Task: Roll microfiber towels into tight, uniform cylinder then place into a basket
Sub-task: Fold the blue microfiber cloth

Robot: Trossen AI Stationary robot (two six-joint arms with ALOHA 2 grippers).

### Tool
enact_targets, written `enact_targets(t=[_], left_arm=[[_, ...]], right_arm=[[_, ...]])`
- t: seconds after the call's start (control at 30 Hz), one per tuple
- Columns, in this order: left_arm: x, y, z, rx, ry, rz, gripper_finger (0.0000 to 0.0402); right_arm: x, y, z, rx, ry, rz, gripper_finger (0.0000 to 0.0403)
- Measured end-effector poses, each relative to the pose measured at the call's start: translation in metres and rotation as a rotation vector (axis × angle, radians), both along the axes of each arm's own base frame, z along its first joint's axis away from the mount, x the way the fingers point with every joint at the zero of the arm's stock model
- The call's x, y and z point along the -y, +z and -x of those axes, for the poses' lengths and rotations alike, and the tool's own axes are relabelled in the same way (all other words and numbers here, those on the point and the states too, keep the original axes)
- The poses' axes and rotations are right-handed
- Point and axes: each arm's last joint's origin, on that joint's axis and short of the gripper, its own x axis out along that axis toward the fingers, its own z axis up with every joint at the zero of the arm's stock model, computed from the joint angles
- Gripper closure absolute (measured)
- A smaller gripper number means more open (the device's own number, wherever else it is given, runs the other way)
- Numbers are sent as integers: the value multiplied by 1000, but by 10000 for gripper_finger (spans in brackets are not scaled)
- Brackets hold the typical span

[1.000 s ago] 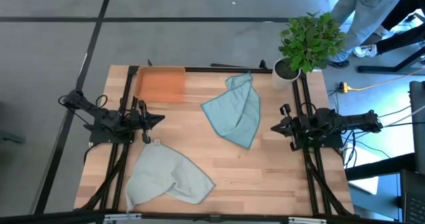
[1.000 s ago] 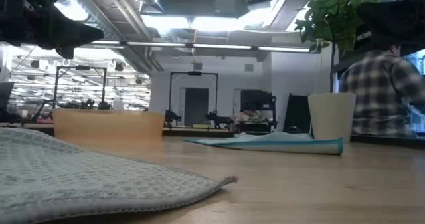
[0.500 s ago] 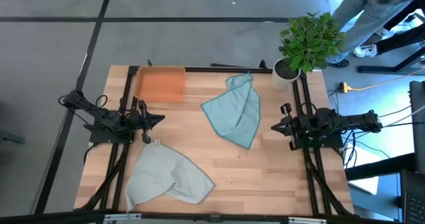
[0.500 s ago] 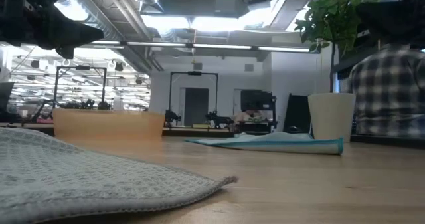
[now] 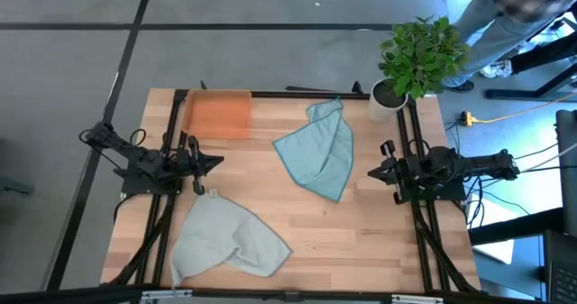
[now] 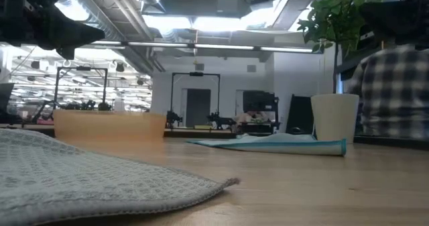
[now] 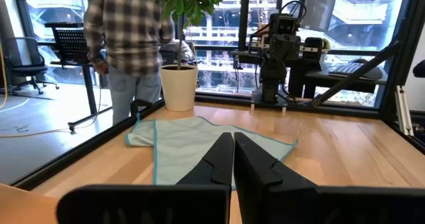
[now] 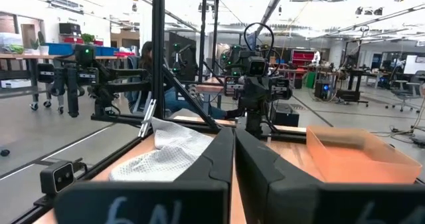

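Observation:
A light teal-blue towel (image 5: 317,152) lies crumpled flat on the table, right of centre; it also shows in the left wrist view (image 7: 192,141). A pale grey-green towel (image 5: 227,239) lies crumpled near the front left; it also shows in the right wrist view (image 8: 166,154). The orange basket (image 5: 217,115) stands at the far left; it also shows in the right wrist view (image 8: 358,154). My left gripper (image 5: 216,162) is shut and empty at the table's left edge. My right gripper (image 5: 371,171) is shut and empty at the right edge.
A white pot with a green plant (image 5: 416,60) stands at the table's far right corner. A person in a plaid shirt (image 7: 129,38) stands beyond that corner. Black frame rails (image 5: 306,95) run along the table's far and side edges. Bare wood (image 5: 361,241) lies at the front right.
Neither arm nor either towel has moved. The person beyond the far right corner has shifted.

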Motion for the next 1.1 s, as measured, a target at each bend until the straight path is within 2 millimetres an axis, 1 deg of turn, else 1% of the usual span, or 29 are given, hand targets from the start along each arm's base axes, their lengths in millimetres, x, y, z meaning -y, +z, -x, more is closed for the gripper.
enact_targets(t=[0.33,1.1], left_arm=[[0,0,0,0,0,0,399],[0,0,0,0,0,0,399]], right_arm=[[-1,-9,-1,-95,13,15,385],[-1,-8,-1,-88,16,11,385]])
